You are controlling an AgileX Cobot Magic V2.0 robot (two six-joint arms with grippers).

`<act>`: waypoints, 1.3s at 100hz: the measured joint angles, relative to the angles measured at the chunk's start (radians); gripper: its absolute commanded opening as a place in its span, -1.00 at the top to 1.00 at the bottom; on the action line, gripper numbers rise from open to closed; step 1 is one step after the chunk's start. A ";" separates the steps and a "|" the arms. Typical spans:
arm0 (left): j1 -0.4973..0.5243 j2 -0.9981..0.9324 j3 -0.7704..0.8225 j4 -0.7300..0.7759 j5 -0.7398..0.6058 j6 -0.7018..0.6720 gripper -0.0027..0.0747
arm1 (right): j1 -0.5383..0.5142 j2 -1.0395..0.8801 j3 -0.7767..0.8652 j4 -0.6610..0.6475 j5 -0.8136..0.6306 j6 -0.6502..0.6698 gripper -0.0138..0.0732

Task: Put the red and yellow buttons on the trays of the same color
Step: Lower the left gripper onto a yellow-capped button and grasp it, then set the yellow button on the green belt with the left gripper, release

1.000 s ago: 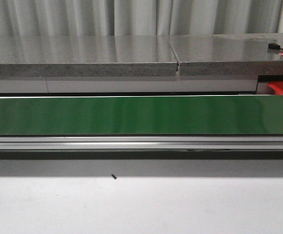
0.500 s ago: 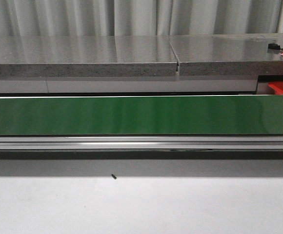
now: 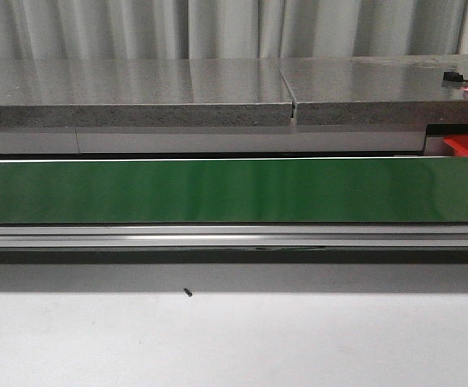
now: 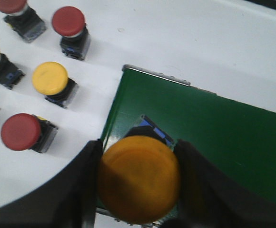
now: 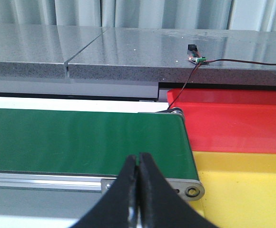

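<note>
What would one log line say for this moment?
left gripper: shut on yellow button over belt | right gripper: shut, empty | trays: no buttons seen

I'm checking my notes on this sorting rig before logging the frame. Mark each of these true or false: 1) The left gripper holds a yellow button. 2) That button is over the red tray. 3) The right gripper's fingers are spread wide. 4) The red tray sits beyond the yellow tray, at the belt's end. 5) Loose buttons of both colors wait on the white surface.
1) True: the left gripper is shut on the yellow button.
2) False: it is over the end of the green belt.
3) False: the right gripper has its fingers pressed together, with nothing between them.
4) True: the red tray lies beyond the yellow tray.
5) True: for instance a red button and a loose yellow one.
</note>
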 measured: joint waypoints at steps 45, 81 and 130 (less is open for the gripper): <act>-0.071 0.143 -0.001 0.022 -0.002 0.000 0.95 | 0.000 0.000 0.000 0.000 0.000 0.000 0.84; -0.071 0.174 -0.002 0.036 -0.005 0.000 0.28 | 0.000 0.000 0.000 0.000 0.000 0.000 0.84; -0.144 0.174 -0.041 0.038 0.006 0.031 -0.38 | 0.000 0.000 0.000 0.000 0.000 0.000 0.84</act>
